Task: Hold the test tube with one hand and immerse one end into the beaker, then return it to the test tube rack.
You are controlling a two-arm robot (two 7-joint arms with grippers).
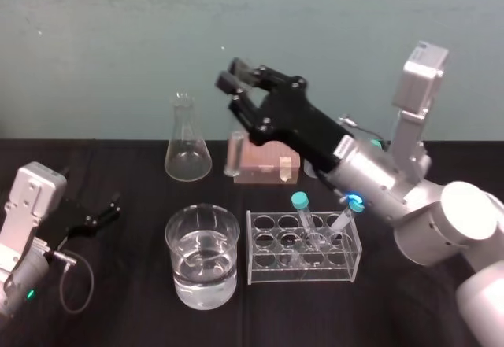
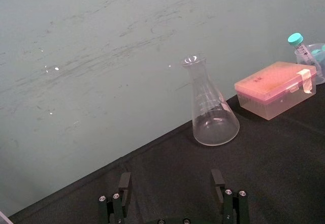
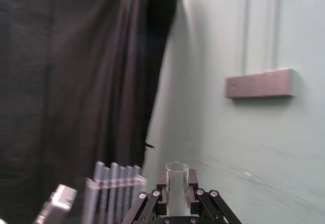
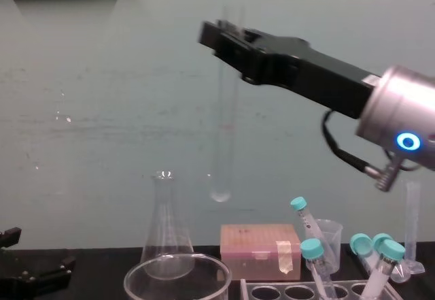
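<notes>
Test tube (image 4: 223, 109): you have one, upright, with the right gripper (image 4: 228, 38) jaws clenched on its upper part. Well below those jaws stand one beaker (image 1: 179, 280) holding clear liquid, one rack (image 1: 303, 272), one flask (image 1: 187, 154) and one pink box (image 1: 268, 166). The left gripper (image 1: 98, 215) lies low on the black bench (image 1: 118, 308), jaws released. A teal wall (image 1: 118, 32) stands behind.

Test tube (image 4: 223, 143) held upright, high over the bench

The right gripper (image 4: 221, 38) reaches in from 3 o'clock and clamps the tube near its rim at 12 o'clock. The tube's round end hangs in the air, above the beaker (image 4: 178, 257) rim at 6 o'clock. The test tube rack (image 4: 306, 288) sits at 5 o'clock, and the left gripper (image 4: 41, 269) sits low at 8 o'clock.
</notes>
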